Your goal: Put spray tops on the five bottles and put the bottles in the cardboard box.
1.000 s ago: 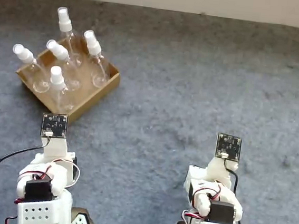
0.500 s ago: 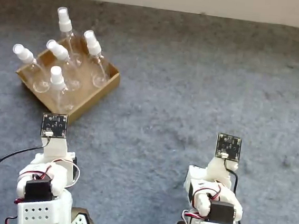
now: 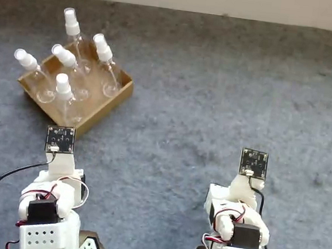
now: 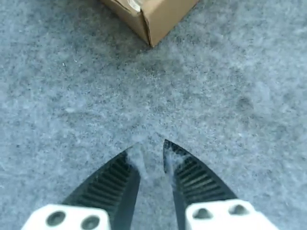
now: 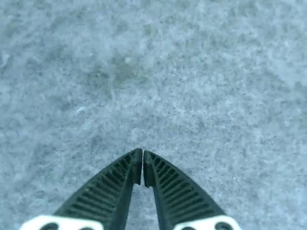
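Nothing shifts in the last second — the left tool [image 4: 151, 153] hangs a crack open, the right tool [image 5: 143, 165] closed, both empty above the grey felt table [image 3: 216, 94] — and all five clear plastic bottles [image 3: 69, 107], each with a white spray top [image 3: 63, 83], stand in the one brown cardboard box [image 3: 105, 110], so the task looks done.

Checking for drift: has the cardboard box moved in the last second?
No. The cardboard box sits unchanged, its near corner just beyond the left arm's camera board, which also stayed put.
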